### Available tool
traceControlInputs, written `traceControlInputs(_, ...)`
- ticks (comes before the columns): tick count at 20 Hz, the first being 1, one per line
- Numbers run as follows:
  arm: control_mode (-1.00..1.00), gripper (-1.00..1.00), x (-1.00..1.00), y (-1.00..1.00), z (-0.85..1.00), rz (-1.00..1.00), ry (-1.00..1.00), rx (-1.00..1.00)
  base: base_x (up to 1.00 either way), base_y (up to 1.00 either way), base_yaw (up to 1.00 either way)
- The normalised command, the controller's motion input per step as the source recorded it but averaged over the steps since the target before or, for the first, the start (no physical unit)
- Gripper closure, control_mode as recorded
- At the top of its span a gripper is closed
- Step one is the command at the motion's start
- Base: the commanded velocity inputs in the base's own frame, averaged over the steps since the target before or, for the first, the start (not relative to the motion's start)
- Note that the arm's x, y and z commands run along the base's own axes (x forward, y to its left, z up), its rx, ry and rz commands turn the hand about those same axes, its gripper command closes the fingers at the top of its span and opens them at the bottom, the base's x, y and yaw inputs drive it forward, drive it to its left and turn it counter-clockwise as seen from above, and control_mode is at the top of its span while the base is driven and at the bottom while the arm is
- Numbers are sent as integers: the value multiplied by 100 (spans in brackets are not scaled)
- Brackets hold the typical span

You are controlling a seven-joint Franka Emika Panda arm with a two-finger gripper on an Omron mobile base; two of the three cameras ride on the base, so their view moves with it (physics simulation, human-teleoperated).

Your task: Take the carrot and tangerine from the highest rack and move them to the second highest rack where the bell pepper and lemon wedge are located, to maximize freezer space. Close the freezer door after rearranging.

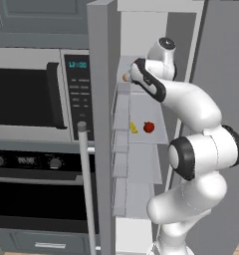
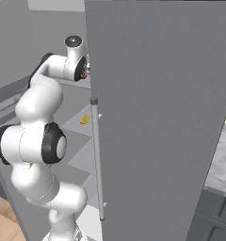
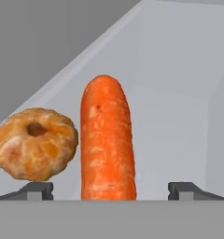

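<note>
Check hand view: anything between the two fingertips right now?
Yes. The carrot stands between the fingertips, its near end at the gripper. The tangerine sits beside it, above the one fingertip, not in the gap.

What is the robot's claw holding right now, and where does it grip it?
Nothing yet. The gripper is open, its fingertips wide apart either side of the carrot, with the tangerine just beside.

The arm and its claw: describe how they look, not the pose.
The arm is glossy white, built of rounded segments joined by dark, almost black joint rings, with a round dark-centred cap at its top. The claw ends in two small dark grey finger tips. No cables or markings show.
</note>
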Motion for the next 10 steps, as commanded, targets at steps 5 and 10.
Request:
traceControlInputs(5,-100,-100,34,1,-36,0,3,-7,0,0,0)
traceControlInputs(10,-100,100,21,14,-51,2,1,-7,0,0,0)
